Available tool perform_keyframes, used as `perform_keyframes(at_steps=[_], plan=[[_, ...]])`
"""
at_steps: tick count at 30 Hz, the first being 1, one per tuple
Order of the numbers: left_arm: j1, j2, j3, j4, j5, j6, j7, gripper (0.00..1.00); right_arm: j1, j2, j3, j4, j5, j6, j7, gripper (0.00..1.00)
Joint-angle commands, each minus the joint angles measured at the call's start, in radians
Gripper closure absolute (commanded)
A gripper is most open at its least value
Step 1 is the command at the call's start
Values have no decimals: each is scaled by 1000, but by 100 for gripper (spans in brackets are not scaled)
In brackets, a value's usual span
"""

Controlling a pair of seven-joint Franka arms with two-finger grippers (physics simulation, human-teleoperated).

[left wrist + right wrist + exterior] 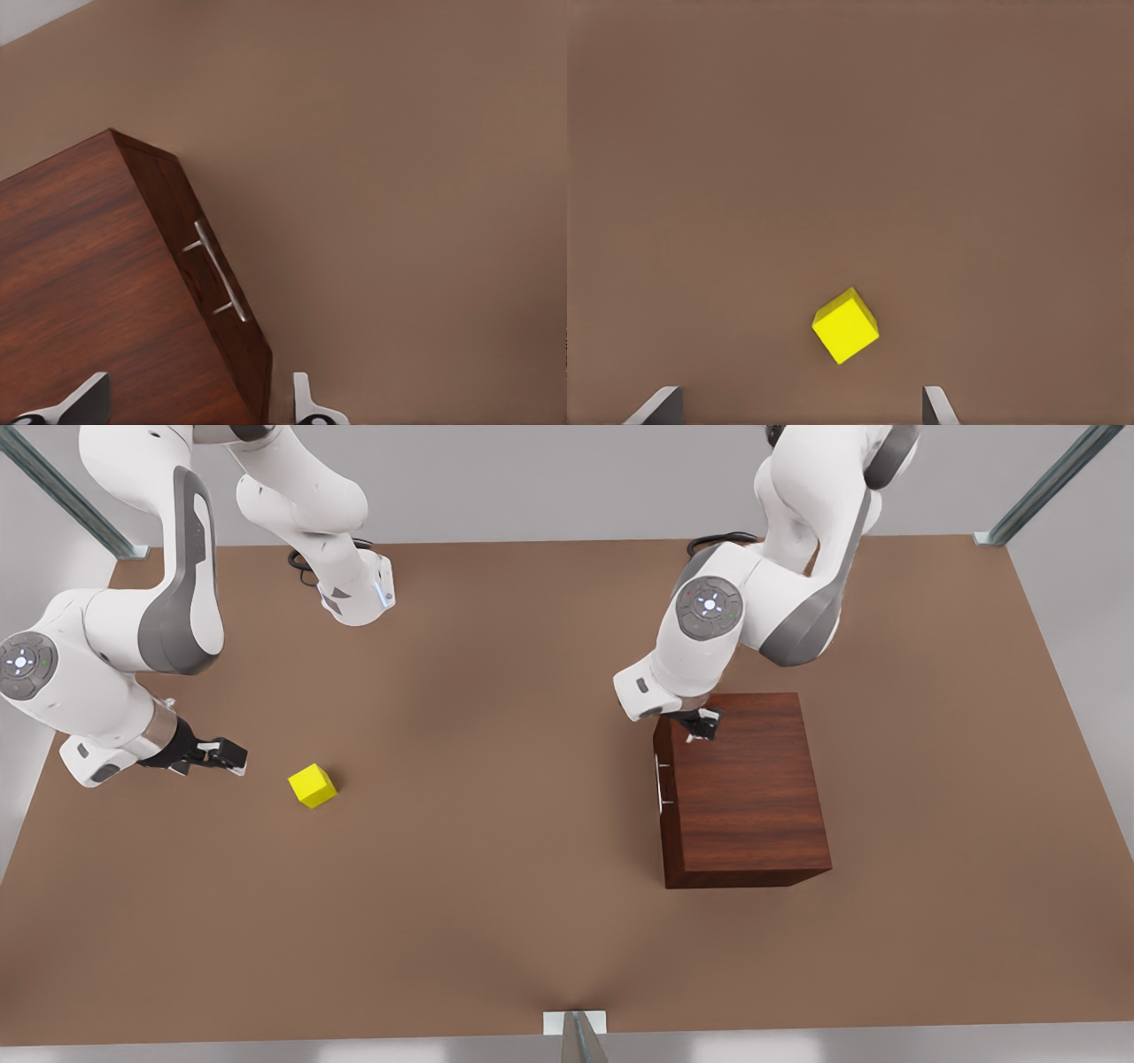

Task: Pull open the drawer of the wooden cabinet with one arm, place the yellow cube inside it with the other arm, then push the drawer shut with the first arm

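The wooden cabinet (pixel 749 788) stands on the front view's right, its drawer (pixel 182 221) flush and shut, with the silver handle (pixel 662 784) facing the table's middle. My left gripper (pixel 700 724) hovers open over the cabinet's top far corner, above the handle side; its fingers (pixel 89 398) straddle the top edge, and the handle (pixel 220 270) lies ahead of them. The yellow cube (pixel 312 786) rests on the table on the front view's left. My right gripper (pixel 226 757) is open, raised well above the table over the cube's area. The cube (pixel 845 325) lies below the spread fingers (pixel 660 405).
The brown table (pixel 496 921) stretches wide between cube and cabinet. Metal frame posts (pixel 1045 487) stand at the far corners, and a bracket (pixel 576 1027) sits at the near edge's middle. The arms' bases (pixel 354 593) are at the far side.
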Motion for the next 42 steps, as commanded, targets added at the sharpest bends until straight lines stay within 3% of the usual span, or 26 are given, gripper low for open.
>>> perform_keyframes(at_steps=[1,5,13,20,42], plan=[[-46,40,2,20,13,21,-604,0,-4,-1,0,1,7,1,10,0],[-63,128,0,80,11,84,-795,0,-6,-1,-7,28,-23,-23,521,0],[-58,221,17,67,126,88,-781,0,-11,21,-7,25,-19,-17,748,0],[-70,295,14,67,281,78,-674,0,-9,30,-7,28,-20,-10,754,0],[-78,361,14,58,323,121,-629,0,-9,45,-1,30,-23,-8,752,0]])
